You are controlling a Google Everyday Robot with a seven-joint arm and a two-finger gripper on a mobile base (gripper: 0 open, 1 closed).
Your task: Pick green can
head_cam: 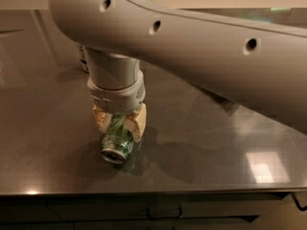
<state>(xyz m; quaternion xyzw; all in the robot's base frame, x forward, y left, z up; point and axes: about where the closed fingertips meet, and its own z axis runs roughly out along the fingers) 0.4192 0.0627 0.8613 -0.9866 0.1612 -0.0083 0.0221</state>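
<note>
The green can (116,145) lies on its side on the dark counter (216,147), its silver end facing the front edge. My gripper (118,122) comes straight down on it from above. The two tan fingers (135,123) are closing in on the can's left and right sides, around its upper half. The can's rear part is hidden under the wrist. The large grey arm (192,47) crosses the top of the view from the right.
Another can (82,60) stands at the back, mostly hidden behind the wrist. The counter's front edge (153,191) runs just below the green can. A bright light reflection (266,166) lies on the counter at the right.
</note>
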